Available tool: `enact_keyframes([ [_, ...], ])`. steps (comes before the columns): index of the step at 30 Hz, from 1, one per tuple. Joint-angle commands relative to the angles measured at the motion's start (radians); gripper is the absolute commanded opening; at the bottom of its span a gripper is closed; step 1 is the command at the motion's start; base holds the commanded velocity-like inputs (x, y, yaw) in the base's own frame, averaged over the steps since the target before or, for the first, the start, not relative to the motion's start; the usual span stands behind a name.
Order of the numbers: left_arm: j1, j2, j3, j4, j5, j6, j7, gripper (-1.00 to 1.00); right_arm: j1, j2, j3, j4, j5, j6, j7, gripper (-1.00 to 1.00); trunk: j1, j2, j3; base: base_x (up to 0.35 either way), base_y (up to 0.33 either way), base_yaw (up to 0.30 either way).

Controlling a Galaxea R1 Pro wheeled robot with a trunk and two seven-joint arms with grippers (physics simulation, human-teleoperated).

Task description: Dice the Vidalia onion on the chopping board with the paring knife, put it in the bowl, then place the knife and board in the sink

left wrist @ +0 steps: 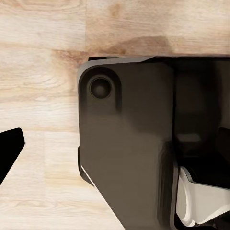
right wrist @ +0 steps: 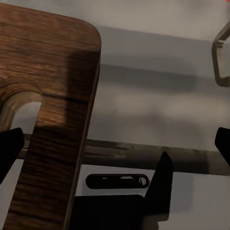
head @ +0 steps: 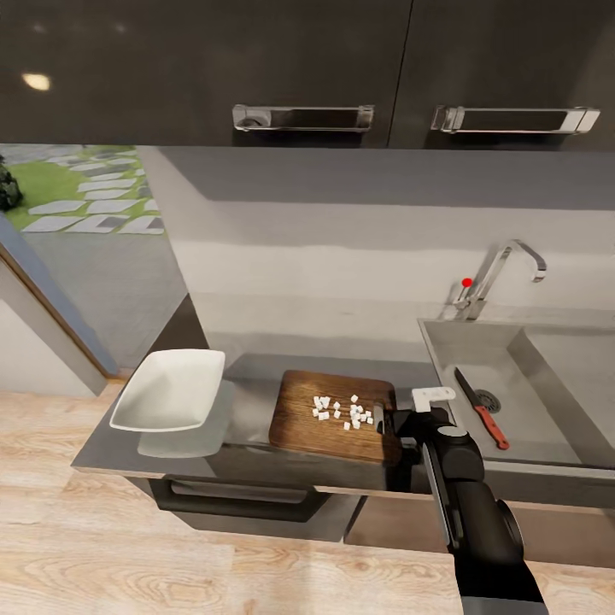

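The chopping board (head: pixel 333 416) lies on the countertop (head: pixel 248 461) near its front edge, between the bowl (head: pixel 171 390) at the left corner and the sink (head: pixel 521 384). The diced onion (head: pixel 344 412) sits scattered on the board's middle. The paring knife (head: pixel 483 408) rests inside the sink basin, beside the drain. The right gripper (head: pixel 401 421) is at the board's handle end (right wrist: pixel 43 120), fingers spread wide apart. Whether the left gripper (left wrist: pixel 7 153) is open, I cannot tell.
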Motion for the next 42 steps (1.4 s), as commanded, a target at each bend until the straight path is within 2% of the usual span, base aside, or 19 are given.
enact_keyframes([
  [1, 0.000, 0.000, -0.002, -0.001, 0.002, -0.001, 0.001, 1.00, -0.001, 0.001, -0.002, -0.002, 0.011, 0.004, 0.010, 1.00, 0.001, -0.002, -0.002, 0.000, 0.027, 0.000],
  [11, 0.000, 0.000, -0.001, -0.001, 0.002, -0.001, 0.001, 1.00, -0.001, 0.001, -0.002, -0.002, 0.011, 0.003, 0.010, 1.00, 0.001, -0.002, -0.002, -0.004, 0.086, 0.000],
  [42, 0.000, 0.000, -0.003, 0.000, 0.002, -0.001, 0.001, 1.00, -0.001, 0.001, -0.002, -0.002, 0.011, 0.004, 0.010, 1.00, 0.001, -0.002, -0.002, 0.000, -0.006, 0.000],
])
